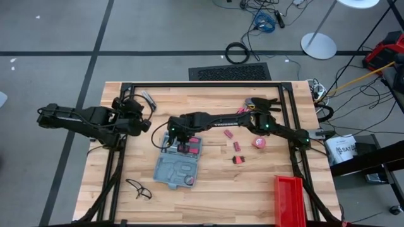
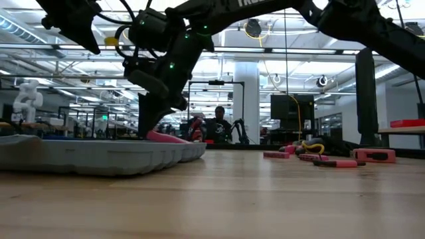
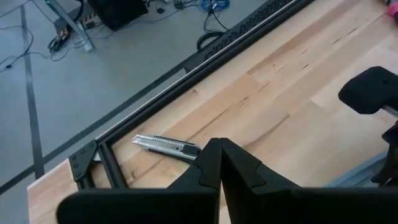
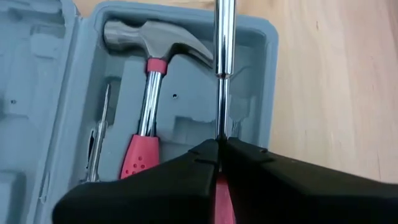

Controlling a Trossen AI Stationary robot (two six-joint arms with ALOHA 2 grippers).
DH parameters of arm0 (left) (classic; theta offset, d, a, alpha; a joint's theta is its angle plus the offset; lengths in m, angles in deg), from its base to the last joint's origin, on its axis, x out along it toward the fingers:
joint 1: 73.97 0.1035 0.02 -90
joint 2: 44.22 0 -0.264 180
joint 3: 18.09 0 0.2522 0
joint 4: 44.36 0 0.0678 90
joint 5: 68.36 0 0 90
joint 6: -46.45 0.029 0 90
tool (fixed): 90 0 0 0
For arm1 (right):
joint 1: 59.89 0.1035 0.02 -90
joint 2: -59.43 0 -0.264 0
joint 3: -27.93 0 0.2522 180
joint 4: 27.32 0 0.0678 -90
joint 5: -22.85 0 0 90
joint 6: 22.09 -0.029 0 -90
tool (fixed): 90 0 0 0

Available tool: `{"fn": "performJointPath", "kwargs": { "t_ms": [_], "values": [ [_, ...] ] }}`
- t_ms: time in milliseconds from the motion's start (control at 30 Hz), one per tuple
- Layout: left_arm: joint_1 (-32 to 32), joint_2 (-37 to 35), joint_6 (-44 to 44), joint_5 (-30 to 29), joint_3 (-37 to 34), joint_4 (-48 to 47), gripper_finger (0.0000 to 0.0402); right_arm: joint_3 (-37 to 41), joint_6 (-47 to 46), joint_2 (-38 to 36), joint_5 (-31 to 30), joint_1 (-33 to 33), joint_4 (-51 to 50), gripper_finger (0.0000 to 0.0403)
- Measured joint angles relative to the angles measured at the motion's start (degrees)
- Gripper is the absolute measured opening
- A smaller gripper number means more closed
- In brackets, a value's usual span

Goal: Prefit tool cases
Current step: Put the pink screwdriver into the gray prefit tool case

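Hammer (image 4: 149,93) already sits in the open case (image 1: 177,167); right hand (image 4: 219,146) pinches a screwdriver (image 4: 222,37) above it, several pieces (image 1: 237,146) left on the table (image 1: 252,189).

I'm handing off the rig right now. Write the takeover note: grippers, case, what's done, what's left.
Right gripper: shut on a chrome-shafted tool, over the open tool case.
Left gripper: shut, empty, parked near the table's far left corner by a utility knife.
Done: hammer seated in the tray.
Left: seat the held tool; small red pieces lie loose on the table; glasses near the front edge. Red bin front right.
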Motion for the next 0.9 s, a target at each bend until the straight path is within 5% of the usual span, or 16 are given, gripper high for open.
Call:
{"fn": "performJointPath", "kwargs": {
  "t_ms": [500,733,900],
  "values": [
    [0.02,0.00,-0.07,1.09,0.00,0.02,0.0010,0.00,0.60,0.09,-1.02,0.03,-0.89,0.0082],
    [0.01,0.00,-0.07,1.13,0.00,0.02,0.0010,-0.17,2.57,0.77,-2.60,-0.37,0.14,0.0012],
    [0.00,0.00,-0.09,1.29,0.00,0.02,0.0010,-0.17,2.50,1.74,-2.67,-0.33,0.24,0.0004]
  ]
}}
